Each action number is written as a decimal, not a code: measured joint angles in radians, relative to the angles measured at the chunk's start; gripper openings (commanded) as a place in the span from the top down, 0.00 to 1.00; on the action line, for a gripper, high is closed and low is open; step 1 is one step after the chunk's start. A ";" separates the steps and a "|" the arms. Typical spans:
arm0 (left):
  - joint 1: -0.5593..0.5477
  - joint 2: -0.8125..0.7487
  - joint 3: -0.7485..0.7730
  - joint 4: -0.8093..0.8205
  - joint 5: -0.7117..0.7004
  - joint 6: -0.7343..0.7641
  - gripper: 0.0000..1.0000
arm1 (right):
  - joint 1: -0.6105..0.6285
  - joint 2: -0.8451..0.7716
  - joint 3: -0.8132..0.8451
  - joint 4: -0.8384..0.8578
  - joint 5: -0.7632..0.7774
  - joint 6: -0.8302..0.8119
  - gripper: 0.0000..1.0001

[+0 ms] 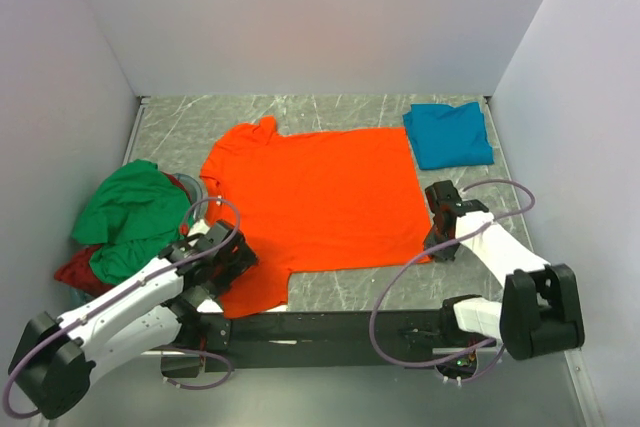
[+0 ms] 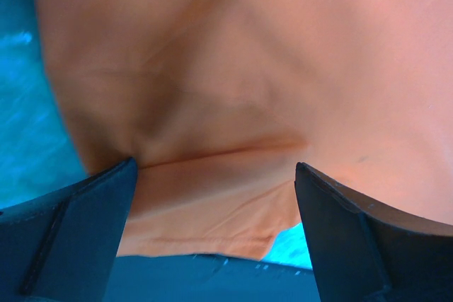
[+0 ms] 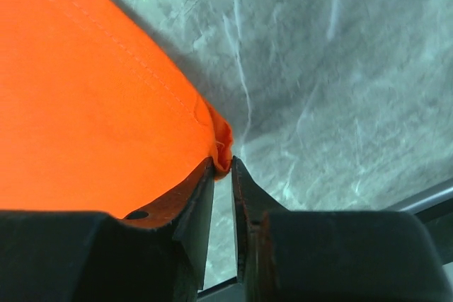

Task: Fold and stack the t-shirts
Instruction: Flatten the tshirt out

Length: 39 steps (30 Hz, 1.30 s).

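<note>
From above, the orange t-shirt lay spread flat on the table, my left gripper at its near-left sleeve and my right gripper at its near-right corner. My left wrist view showed those fingers wide apart over orange cloth, clasping nothing. My right wrist view showed the 2 fingers pressed together, pinching the shirt's corner.

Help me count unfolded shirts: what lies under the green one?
A dark red shirt pokes out beneath the green shirt at its near-left edge; the rest is covered, so anything else underneath cannot be seen.
</note>
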 measured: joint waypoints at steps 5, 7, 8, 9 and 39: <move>-0.026 -0.090 -0.004 -0.084 -0.005 -0.044 0.01 | 0.000 -0.132 -0.002 -0.031 -0.008 0.049 0.71; -0.027 -0.106 0.005 -0.108 -0.015 -0.045 0.01 | 0.000 -0.192 -0.002 -0.047 -0.011 0.065 0.64; -0.027 -0.107 0.014 -0.117 -0.022 -0.044 0.01 | 0.000 -0.218 -0.002 -0.056 -0.011 0.073 0.60; -0.027 -0.105 0.031 -0.127 -0.029 -0.043 0.01 | 0.000 -0.243 -0.002 -0.067 -0.011 0.080 0.48; 0.186 0.550 0.613 0.253 -0.227 0.352 0.01 | 0.034 0.464 0.573 0.425 -0.276 -0.125 0.12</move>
